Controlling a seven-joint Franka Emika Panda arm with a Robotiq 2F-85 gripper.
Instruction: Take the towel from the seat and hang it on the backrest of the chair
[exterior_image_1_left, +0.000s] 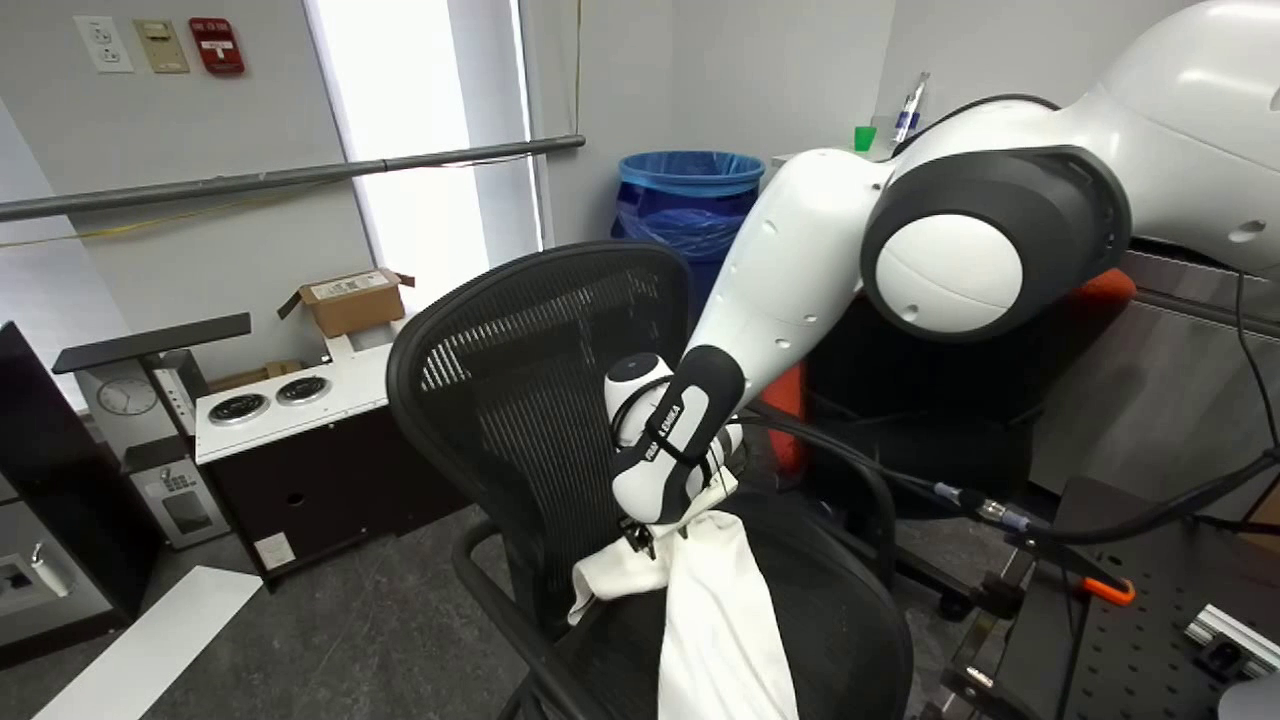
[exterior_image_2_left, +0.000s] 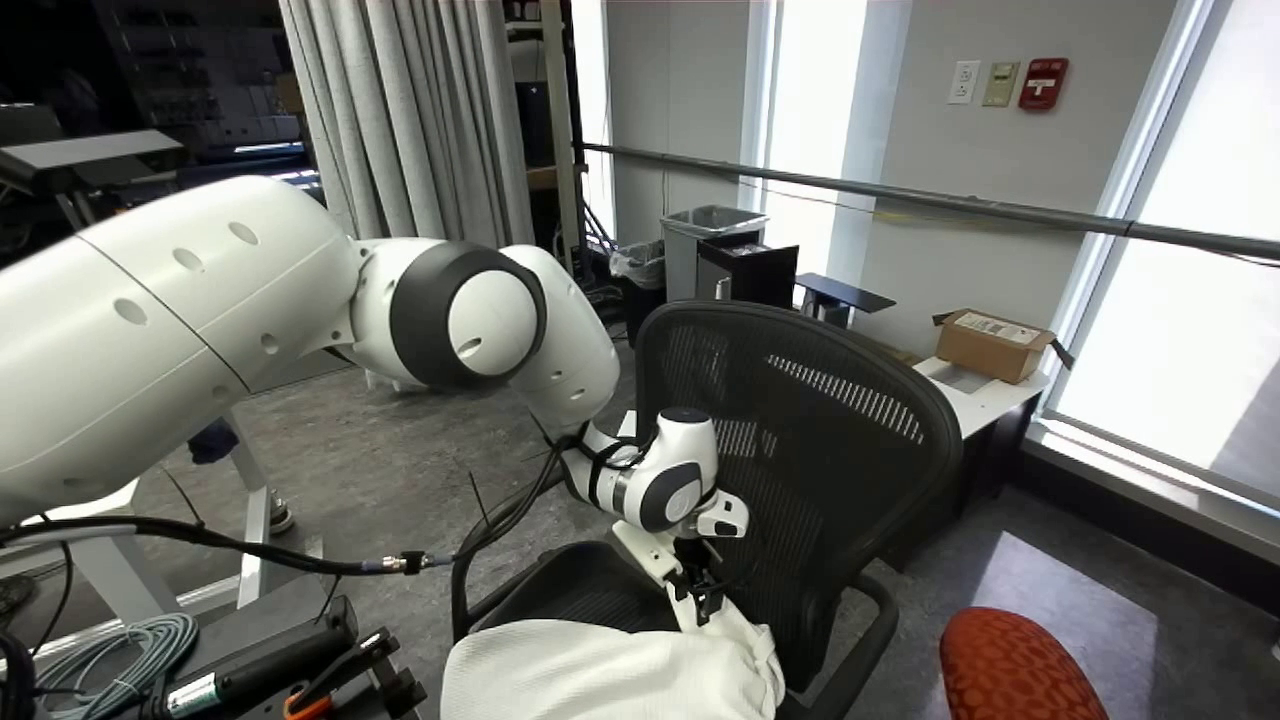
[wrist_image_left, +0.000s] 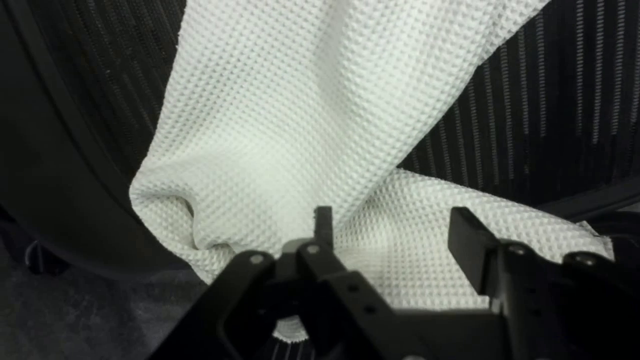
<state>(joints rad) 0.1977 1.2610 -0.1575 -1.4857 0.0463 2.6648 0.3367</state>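
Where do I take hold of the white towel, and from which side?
From above, I'd pinch the towel by the curled fold at its left edge in the wrist view: the cloth bulges open there rather than lying smooth, so it should gather easily. The open hand sits right of that fold in this view.

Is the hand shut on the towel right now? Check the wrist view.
No, in the wrist view the hand has its fingers standing apart, with the towel showing in the gap between them.
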